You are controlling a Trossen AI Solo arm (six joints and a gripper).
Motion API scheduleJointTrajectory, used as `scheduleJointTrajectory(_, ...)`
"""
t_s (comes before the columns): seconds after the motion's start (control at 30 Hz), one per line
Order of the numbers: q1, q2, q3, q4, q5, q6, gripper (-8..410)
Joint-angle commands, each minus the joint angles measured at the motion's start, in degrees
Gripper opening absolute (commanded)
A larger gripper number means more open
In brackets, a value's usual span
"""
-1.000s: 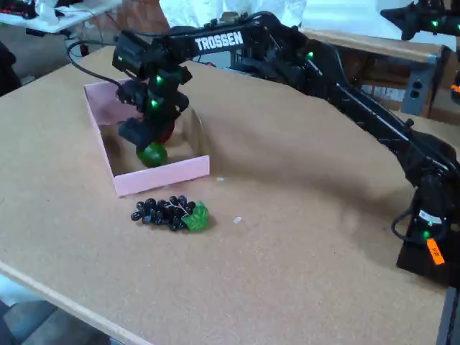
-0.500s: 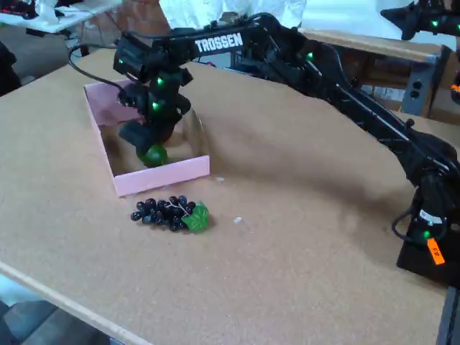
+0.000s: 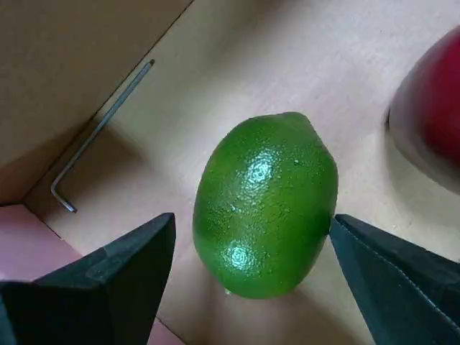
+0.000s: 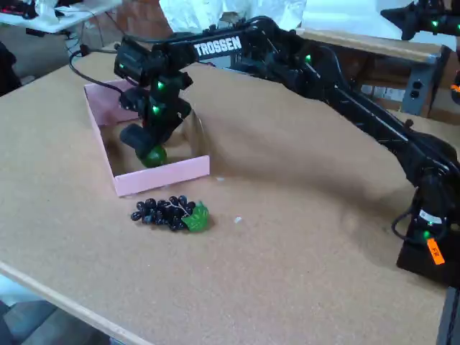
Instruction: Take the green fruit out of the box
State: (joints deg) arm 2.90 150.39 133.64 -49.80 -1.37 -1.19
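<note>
The green fruit [image 3: 264,205] is a glossy lime lying on the tan floor of the pink box [image 4: 162,175]. In the wrist view my gripper [image 3: 251,224] is open and straddles it. The left finger [image 3: 122,277] stands a little off the fruit. The right finger [image 3: 392,277] is at its edge. In the fixed view the gripper [image 4: 147,146] reaches down into the box's near end, and only part of the green fruit [image 4: 153,155] shows under it.
A red apple [image 3: 435,108] lies in the box just right of the fruit in the wrist view. A metal hex key [image 3: 93,136] rests by the box wall [image 3: 21,241]. A dark grape bunch [image 4: 169,213] with a green leaf lies on the table in front of the box.
The gripper has sunk lower into the box over the green fruit, which now shows less in the fixed view. The fruit and the grapes have not moved.
</note>
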Motion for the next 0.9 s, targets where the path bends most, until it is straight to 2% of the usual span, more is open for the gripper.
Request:
scheduleJointTrajectory(0.0,-0.20,0.02,0.04,0.07,-0.15,0.02,298)
scheduleJointTrajectory(0.87,-0.31,0.07,-0.13,1.57,-0.37,0.42,298)
